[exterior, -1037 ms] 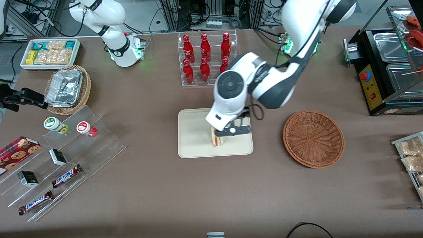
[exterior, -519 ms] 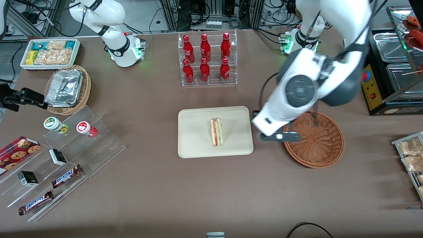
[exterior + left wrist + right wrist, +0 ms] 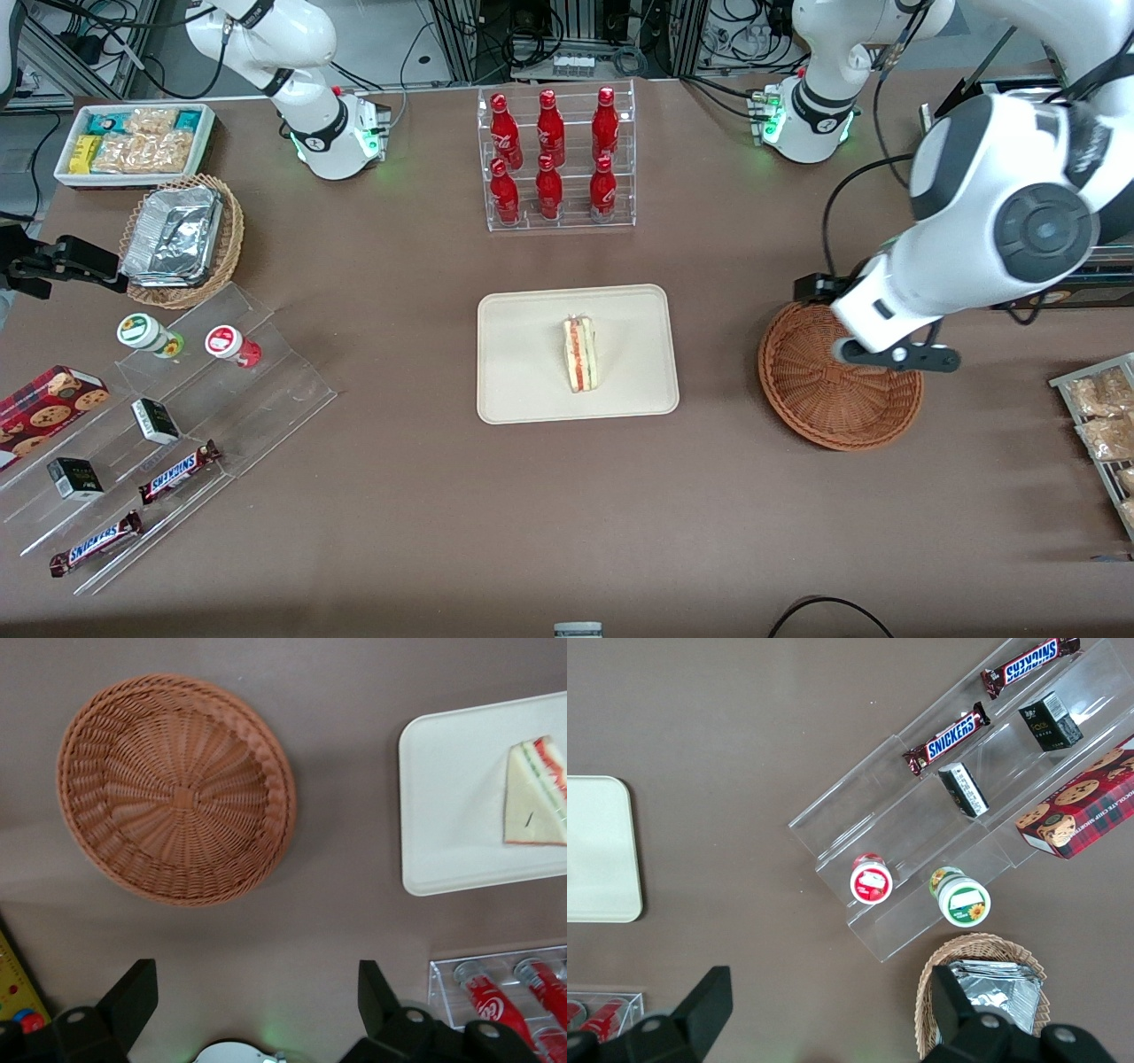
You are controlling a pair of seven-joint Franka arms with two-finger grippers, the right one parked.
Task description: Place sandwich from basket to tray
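Brown matte tabletop (image 3: 399, 496) fills nearly the whole front view, evenly lit from above, soft shadows only. Farther from the camera, past the table edge: grey floor, metal frame legs (image 3: 461, 40), tangled black cables (image 3: 532, 27) and a power strip (image 3: 571, 64). A clear acrylic rack of red bottles (image 3: 554, 159) stands mid-table. Toward the parked arm's end: a clear stepped display (image 3: 177, 416) with snack bars and small cartons. Toward the working arm's end: a black appliance with steel pans (image 3: 1036, 177). A black cable loop (image 3: 824, 616) lies at the near edge
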